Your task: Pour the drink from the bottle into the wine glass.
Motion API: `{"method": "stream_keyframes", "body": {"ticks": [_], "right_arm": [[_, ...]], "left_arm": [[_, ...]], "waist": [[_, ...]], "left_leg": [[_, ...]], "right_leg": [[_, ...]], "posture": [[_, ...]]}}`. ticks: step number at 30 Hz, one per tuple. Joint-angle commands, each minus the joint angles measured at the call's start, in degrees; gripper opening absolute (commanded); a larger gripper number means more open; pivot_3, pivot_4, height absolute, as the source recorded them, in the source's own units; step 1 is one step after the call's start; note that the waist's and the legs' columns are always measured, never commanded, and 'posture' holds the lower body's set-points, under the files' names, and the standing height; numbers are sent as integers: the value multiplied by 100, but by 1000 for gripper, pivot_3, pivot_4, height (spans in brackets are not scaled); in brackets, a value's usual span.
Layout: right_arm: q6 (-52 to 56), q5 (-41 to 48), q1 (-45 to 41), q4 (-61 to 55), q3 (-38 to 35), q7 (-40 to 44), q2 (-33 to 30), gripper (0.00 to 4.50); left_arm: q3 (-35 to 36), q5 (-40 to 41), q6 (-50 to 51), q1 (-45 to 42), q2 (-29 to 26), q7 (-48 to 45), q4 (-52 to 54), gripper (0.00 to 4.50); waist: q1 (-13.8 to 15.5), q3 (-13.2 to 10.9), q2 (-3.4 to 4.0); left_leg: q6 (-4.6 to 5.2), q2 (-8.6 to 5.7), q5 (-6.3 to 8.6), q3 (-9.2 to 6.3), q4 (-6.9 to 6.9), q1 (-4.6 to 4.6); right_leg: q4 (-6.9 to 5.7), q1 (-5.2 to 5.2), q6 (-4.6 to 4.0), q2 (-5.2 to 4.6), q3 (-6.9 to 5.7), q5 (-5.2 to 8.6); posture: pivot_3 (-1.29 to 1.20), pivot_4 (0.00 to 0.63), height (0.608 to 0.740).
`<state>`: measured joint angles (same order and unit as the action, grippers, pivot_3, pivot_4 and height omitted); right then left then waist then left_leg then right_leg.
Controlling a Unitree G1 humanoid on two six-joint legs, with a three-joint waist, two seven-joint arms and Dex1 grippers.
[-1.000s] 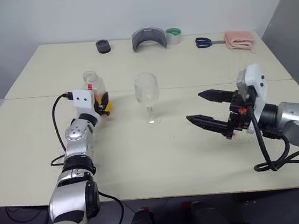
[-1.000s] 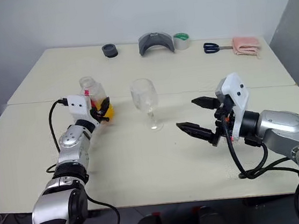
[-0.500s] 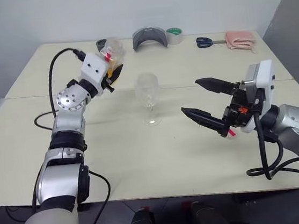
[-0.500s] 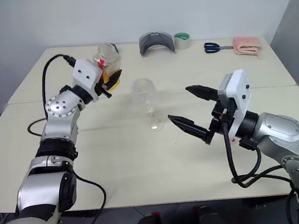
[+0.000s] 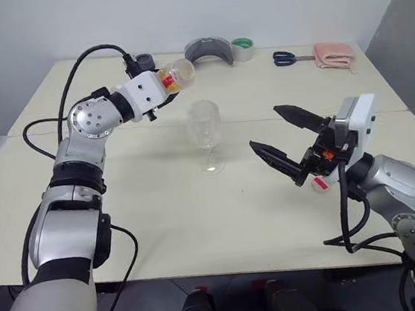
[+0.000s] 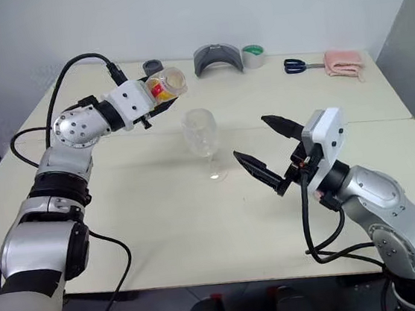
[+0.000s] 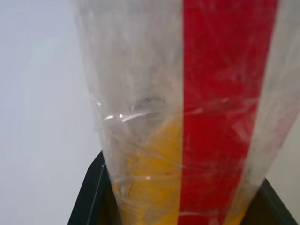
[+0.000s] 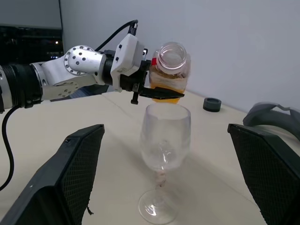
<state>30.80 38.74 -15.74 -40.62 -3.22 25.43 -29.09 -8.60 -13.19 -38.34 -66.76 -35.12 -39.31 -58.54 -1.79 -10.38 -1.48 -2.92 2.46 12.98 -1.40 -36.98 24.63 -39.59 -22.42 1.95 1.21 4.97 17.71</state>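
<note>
Counter (image 5: pixel 163 228): beige; wine glass (image 5: pixel 204 129) empty.
Left pincer (image 6: pixel 158 101): clamping bottle (image 6: pixel 164 84), lifted and tipped level since a second ago; pour imminent.
Right pincer (image 5: pixel 286 137): open, idle.

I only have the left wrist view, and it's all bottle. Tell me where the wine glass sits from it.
Observer: The wine glass stands on the table, below the bottle and a little to its right.
Operator: Report the bottle's tilt.
Observer: It is tipped over, open mouth toward the glass's side. The drink sits at the gripped end, and none is flowing.
Operator: Check the right gripper.
Observer: The right gripper is open, to the right of the glass and apart from it.
</note>
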Motion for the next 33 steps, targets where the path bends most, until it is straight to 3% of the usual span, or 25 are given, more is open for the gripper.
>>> {"method": "stream_keyframes", "body": {"ticks": [1, 15, 33], "right_arm": [[-365, -255, 77, -68, 17, 15, 120, 4500], [-641, -679, 255, 33, 278, 64, 461, 4500], [-601, -720, 266, 44, 314, 108, 518, 4500]], "left_arm": [[-117, -281, -388, -373, -182, 206, -97, 1642], [-811, -1472, -1106, -975, -460, 1135, -724, 1642], [-1430, -2504, -1299, -1394, -688, 2384, -1018, 1642]], "waist": [[1, 0, 0], [-1, 0, 0], [0, 0, 0]], "left_leg": [[0, 0, 0, 0, 0, 0], [-1, -1, 0, 1, -2, -1], [-3, -8, -2, 4, -8, 0]], "right_leg": [[0, 0, 0, 0, 0, 0], [-7, -2, 0, -1, 0, 0], [-31, -13, 0, -8, 2, 0]], "posture": [[0, 150, 740], [0, 150, 740], [0, 150, 740]]}}
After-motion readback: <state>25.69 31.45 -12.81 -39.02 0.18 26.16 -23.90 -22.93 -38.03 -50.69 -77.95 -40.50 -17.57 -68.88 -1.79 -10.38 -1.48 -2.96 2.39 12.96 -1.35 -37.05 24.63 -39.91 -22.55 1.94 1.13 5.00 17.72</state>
